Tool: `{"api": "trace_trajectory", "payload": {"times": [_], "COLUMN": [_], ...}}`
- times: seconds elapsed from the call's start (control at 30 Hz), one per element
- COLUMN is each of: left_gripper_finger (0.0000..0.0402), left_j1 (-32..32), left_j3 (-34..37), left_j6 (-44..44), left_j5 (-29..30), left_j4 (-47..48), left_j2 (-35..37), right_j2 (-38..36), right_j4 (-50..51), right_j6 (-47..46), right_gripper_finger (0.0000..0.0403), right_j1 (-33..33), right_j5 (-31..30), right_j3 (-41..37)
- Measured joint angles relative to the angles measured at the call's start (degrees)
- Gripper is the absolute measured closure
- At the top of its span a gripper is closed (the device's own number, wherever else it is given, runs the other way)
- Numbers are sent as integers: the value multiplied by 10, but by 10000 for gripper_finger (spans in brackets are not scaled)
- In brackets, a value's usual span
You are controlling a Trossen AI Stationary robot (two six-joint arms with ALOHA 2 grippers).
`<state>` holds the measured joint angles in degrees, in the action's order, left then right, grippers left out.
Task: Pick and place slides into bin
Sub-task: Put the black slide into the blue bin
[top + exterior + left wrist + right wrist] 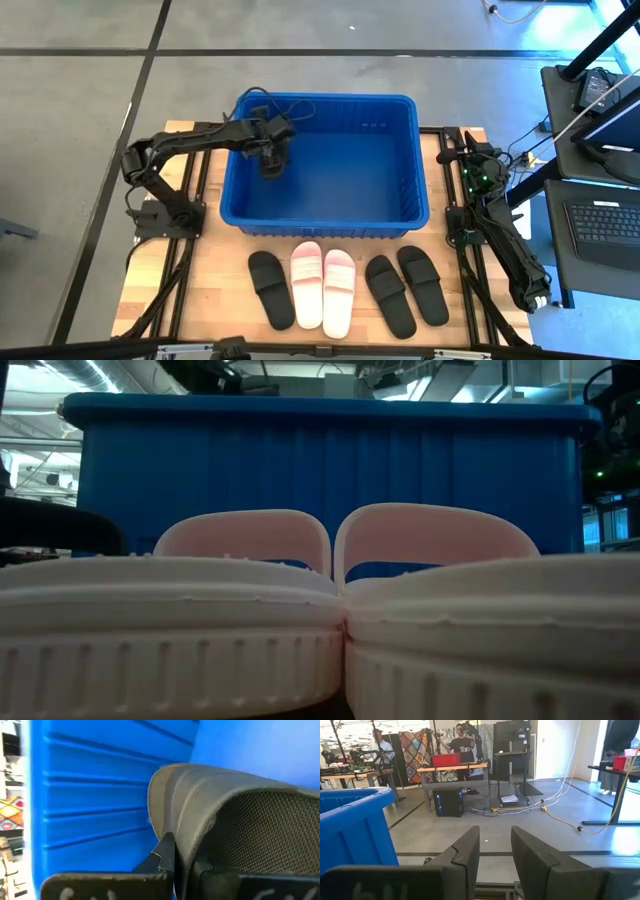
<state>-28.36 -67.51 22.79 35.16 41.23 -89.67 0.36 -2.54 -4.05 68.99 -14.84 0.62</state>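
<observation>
The blue bin [325, 215] stands at the table's far middle. My left gripper [272, 152] reaches down inside the bin near its left wall and is shut on a black slide [225, 805], which shows as a dark shape below the gripper [272, 168]. Five slides lie flat on the table in front of the bin: one black [272, 290], two pink-white [307, 280] [338, 292], and two black [390, 296] [423, 285]. The pink-white pair fills the low view [240, 535] [435, 530]. My right gripper [495, 832] is open and empty, waiting at the bin's right side [465, 142]. My left gripper pinches the edge of the black slide's wide strap [182, 840] between its two fingers, one finger [166, 852] on the strap's outer side and one on its meshed inner side. The fingers come from above, pointing down. The slide hangs inside the bin; I cannot tell whether it touches the floor.
The bin's ribbed left wall [95, 805] is close beside the held slide. The right arm lies folded along the table's right edge [505, 255]. Desks with a laptop [605, 215] stand to the right, and people stand in the room behind [462, 745].
</observation>
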Motion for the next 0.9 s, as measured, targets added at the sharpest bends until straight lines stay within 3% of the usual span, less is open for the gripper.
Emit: {"api": "trace_trajectory", "payload": {"times": [0.53, 0.9], "left_gripper_finger": [399, 390], "left_j1": [-31, -43], "left_j3": [83, 172], "left_j6": [21, 63], "left_j5": [-24, -17], "left_j4": [-57, -185], "left_j2": [0, 0], "right_j2": [0, 0], "right_j4": [0, 0], "right_j6": [-2, -2], "right_gripper_finger": [289, 289], "right_j1": [0, 0], "right_j5": [0, 0], "right_j3": [0, 0]}}
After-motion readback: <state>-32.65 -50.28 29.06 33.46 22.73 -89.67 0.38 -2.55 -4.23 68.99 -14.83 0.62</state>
